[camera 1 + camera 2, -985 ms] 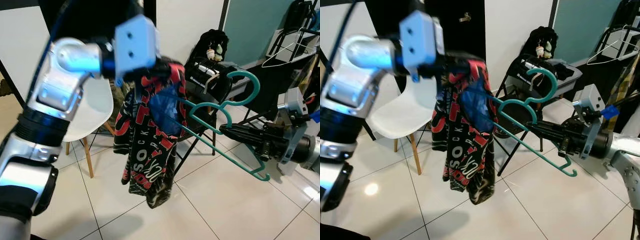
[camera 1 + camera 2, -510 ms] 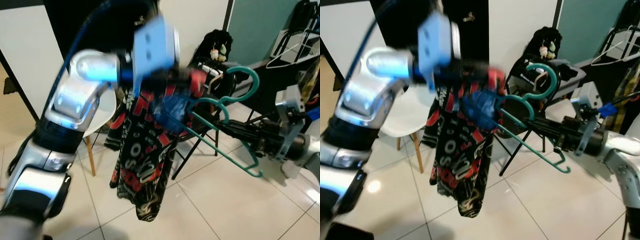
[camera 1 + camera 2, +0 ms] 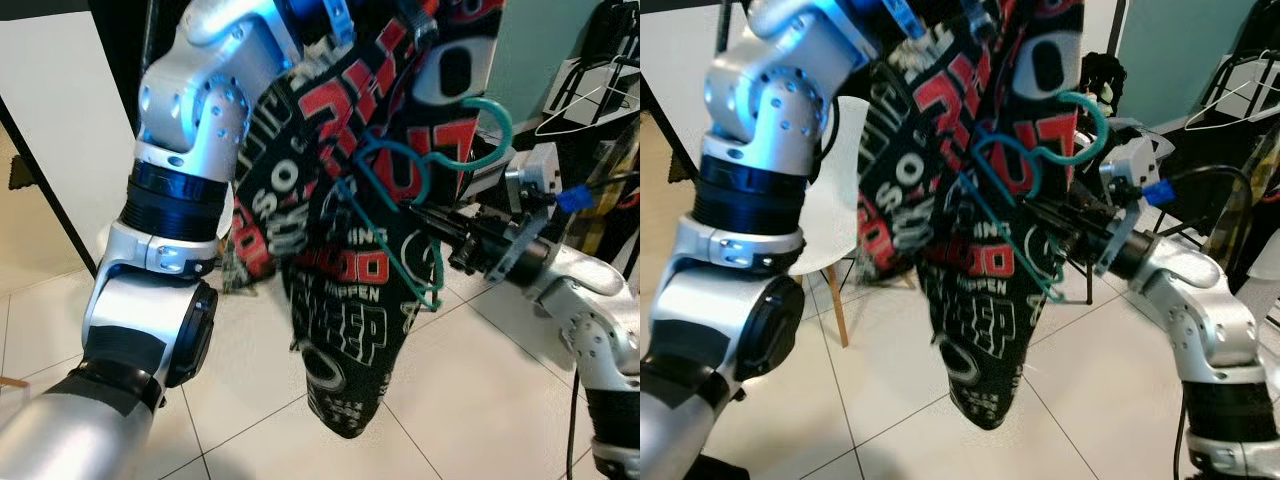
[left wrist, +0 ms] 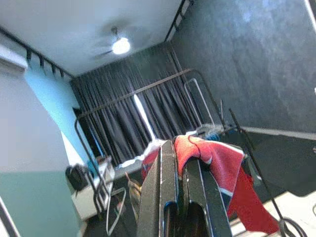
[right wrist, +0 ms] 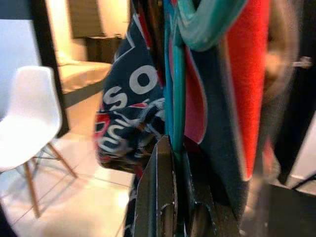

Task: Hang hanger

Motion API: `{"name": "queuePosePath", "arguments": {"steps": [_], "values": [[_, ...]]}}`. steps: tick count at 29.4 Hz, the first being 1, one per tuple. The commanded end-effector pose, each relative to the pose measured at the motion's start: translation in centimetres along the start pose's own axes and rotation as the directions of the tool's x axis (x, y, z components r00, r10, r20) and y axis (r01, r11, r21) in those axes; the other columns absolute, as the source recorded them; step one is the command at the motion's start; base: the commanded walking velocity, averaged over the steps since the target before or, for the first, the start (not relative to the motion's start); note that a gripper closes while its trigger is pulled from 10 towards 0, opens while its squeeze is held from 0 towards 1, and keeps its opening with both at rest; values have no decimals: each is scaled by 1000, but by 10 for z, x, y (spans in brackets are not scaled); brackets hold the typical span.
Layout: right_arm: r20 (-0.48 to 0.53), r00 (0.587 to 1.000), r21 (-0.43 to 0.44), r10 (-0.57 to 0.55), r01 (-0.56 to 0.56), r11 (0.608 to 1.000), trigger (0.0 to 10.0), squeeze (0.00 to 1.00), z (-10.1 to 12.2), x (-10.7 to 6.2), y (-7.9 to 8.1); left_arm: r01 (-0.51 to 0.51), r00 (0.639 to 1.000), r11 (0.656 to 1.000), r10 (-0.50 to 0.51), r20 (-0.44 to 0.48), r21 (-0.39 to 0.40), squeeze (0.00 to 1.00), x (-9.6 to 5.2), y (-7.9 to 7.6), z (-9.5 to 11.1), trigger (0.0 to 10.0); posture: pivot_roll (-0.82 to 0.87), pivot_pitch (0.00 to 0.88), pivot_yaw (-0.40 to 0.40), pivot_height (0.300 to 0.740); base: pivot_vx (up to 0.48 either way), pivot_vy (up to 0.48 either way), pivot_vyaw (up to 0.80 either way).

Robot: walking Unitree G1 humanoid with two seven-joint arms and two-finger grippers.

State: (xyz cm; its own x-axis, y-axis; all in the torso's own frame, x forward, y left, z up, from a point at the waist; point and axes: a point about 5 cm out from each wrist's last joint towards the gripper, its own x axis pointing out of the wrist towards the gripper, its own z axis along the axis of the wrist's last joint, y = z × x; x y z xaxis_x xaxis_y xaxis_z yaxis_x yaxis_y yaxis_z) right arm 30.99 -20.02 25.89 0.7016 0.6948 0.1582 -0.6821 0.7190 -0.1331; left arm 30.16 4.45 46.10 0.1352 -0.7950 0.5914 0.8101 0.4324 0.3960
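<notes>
A black shirt point(image 3: 360, 330) with red and white lettering hangs from high up, where my raised left arm point(image 3: 200, 110) holds its top. In the left wrist view my left gripper point(image 4: 178, 150) is shut with the shirt's red cloth point(image 4: 217, 163) bunched at its tips. My right gripper point(image 3: 428, 213) comes in from the right, shut on the upper part of a teal hanger point(image 3: 483, 148). The hanger's hook stands up in front of the shirt and its bars press into the cloth. The right wrist view has the teal bar point(image 5: 177, 98) clamped between the fingers point(image 5: 160, 163).
A white chair point(image 3: 835, 215) stands behind the shirt on the tiled floor point(image 3: 480, 400). A black folding chair with a bag point(image 3: 1102, 78) is at the back. A white hanger point(image 3: 585, 100) hangs on a rack at far right. A clothes rail point(image 4: 148, 91) shows in the left wrist view.
My left arm has swung up and lifted the shirt high, so it now hangs over the teal hanger. The right gripper has moved left into the cloth, still shut on the hanger.
</notes>
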Motion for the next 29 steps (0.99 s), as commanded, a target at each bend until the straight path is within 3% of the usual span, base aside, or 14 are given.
{"name": "queuePosePath", "arguments": {"steps": [1, 4, 5, 8, 9, 10, 11, 12, 15, 18, 20, 24, 28, 29], "values": [[-30, 999, 15, -25, 25, 1000, 10000, 0, -7, 1, -2, 12, 999, 1000, -13, 41, 15, 0, 2, -2, 11, 10000, -58, 0, 43, 740, 0, 0, 0], [-2, 999, 14, -52, 52, 999, 10000, 0, -4, 1, -5, -2, 1000, 1000, 2, 8, 4, 0, -1, 0, 4, 10000, -58, 0, 43, 740, 0, 0, 0], [67, 994, 23, -87, 85, 996, 10000, 0, 3, 2, -7, -2, 995, 1000, 0, -99, -14, 0, -12, -1, -19, 10000, -58, 0, 46, 740, 0, 0, 0], [67, 994, 23, -87, 85, 996, 10000, 0, 3, 2, -7, -2, 995, 1000, 0, -99, -14, 0, -12, -1, -19, 10000, -58, 0, 46, 740, 0, 0, 0], [126, 985, 41, -117, 113, 993, 10000, 0, 9, 4, -10, 14, 980, 998, -24, -198, -53, 0, -30, -7, -44, 10000, -51, 0, 42, 740, 0, 0, 0], [171, 978, 65, -121, 111, 992, 10000, 0, 12, 10, -8, 69, 950, 998, -70, -305, -15, 0, -49, -18, -69, 10000, -42, 0, 32, 740, 0, 0, 0], [171, 978, 65, -121, 111, 992, 10000, 0, 12, 10, -8, 69, 950, 998, -70, -305, -15, 0, -49, -18, -69, 10000, -42, 0, 32, 740, 0, 0, 0], [200, 973, 86, -115, 99, 991, 10000, 0, 14, 16, -5, 125, 917, 992, -109, -383, 17, 0, -63, -28, -87, 10000, -42, 0, 32, 740, 0, 0, 0], [219, 971, 101, -93, 72, 992, 10000, 0, 14, 25, 1, 195, 878, 978, -142, -457, 69, 0, -73, -38, -103, 10000, -41, 0, 31, 740, 0, 0, 0], [223, 972, 105, -77, 55, 993, 10000, 0, 13, 28, 5, 205, 863, 975, -138, -485, 88, 0, -74, -39, -109, 10000, -45, 0, 32, 740, 0, 0, 0], [225, 974, 114, -14, -12, 993, 10000, 0, 10, 37, 20, 214, 844, 967, -112, -525, 137, 0, -75, -41, -119, 10000, -54, 0, 34, 740, 0, 0, 0], [223, 975, 118, 22, -49, 992, 10000, 0, 8, 41, 28, 211, 849, 968, -112, -517, 137, 0, -73, -42, -120, 10000, -54, 0, 34, 740, 0, 0, 0], [219, 974, 140, 61, -93, 986, 10000, 0, 3, 49, 40, 201, 888, 971, -124, -444, 132, 0, -64, -48, -111, 10000, -57, 0, 36, 740, 0, 0, 0], [216, 974, 148, 71, -105, 983, 10000, 0, 1, 51, 44, 194, 908, 974, -133, -398, 117, 110, -61, -49, -105, 10000, -56, 0, 35, 740, 0, 0, 0]]}}
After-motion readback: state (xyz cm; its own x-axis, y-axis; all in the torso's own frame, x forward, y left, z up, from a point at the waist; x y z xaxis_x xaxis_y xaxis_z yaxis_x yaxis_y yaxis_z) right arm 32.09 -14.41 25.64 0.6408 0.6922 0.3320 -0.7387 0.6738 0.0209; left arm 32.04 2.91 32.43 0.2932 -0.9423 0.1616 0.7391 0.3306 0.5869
